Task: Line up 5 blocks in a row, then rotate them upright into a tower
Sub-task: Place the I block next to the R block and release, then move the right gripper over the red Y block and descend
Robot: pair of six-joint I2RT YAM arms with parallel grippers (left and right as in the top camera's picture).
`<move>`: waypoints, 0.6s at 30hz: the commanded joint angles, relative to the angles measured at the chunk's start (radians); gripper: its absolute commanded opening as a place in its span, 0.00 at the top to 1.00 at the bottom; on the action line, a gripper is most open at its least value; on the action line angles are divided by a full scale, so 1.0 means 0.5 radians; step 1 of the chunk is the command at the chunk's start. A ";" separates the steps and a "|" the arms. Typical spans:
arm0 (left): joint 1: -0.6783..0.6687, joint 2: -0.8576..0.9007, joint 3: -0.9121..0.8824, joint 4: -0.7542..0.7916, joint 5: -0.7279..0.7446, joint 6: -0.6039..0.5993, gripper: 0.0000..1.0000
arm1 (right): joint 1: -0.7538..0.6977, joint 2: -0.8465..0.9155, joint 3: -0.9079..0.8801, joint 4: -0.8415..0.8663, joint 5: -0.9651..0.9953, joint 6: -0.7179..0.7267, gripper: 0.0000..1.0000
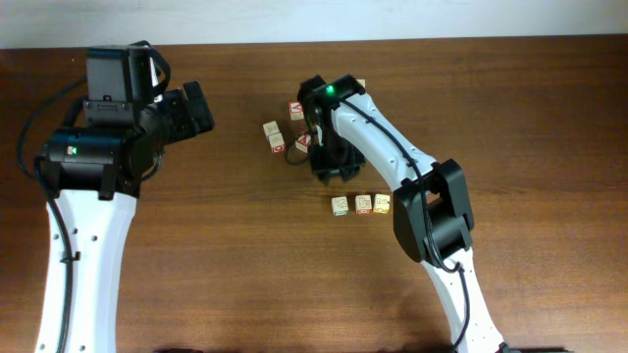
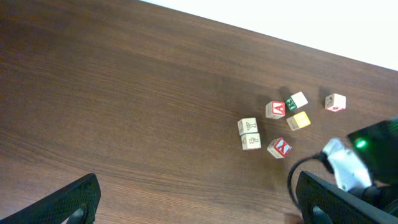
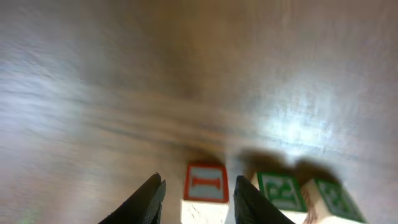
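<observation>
Block [image 3: 205, 186] with red border is found clear of the parted fingers [image 3: 146, 202] of the right claw [image 3: 199, 182], unclenched; left claw [image 2: 196, 190] is spread wide, well apart.

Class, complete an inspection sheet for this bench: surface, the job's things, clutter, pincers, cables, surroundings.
Surface: brown wooden table, no spills seen.
Job's things: lettered blocks scattered mid-table; row of three beside the right arm; red-bordered block clear of the right pincer's fingers.
Clutter: nothing seen besides cubes; more than five lie there.
Pincers: left pincer open, empty, away from the blocks; right pincer open, empty, clear of the red-bordered block.
Cables: black cable along the left arm; second cable along the right arm.
Surroundings: white strip beyond the table's far edge.
</observation>
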 commanded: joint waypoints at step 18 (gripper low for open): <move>0.005 0.034 0.019 -0.002 -0.252 -0.021 0.01 | 0.061 0.009 -0.104 1.073 0.194 0.802 0.53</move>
